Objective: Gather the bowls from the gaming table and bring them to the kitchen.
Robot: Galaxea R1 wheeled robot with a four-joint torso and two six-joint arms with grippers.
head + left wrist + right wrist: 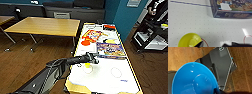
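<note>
On the white gaming table [105,75], the yellow bowl [189,40] sits by a red circle mark, just under the left end effector [93,60]. Its fingers are apart. The blue bowl [193,80] looks clamped in the right end effector, over the wood floor [183,55]. A crooked grab could push the yellow bowl away, toward the game box [233,8]. The blue bowl could slip and fall.

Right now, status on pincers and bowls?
Left pincer over yellow bowl on gaming table, not gripping. Blue bowl close at right wrist, above floor. Game box beside yellow bowl, apart.
</note>
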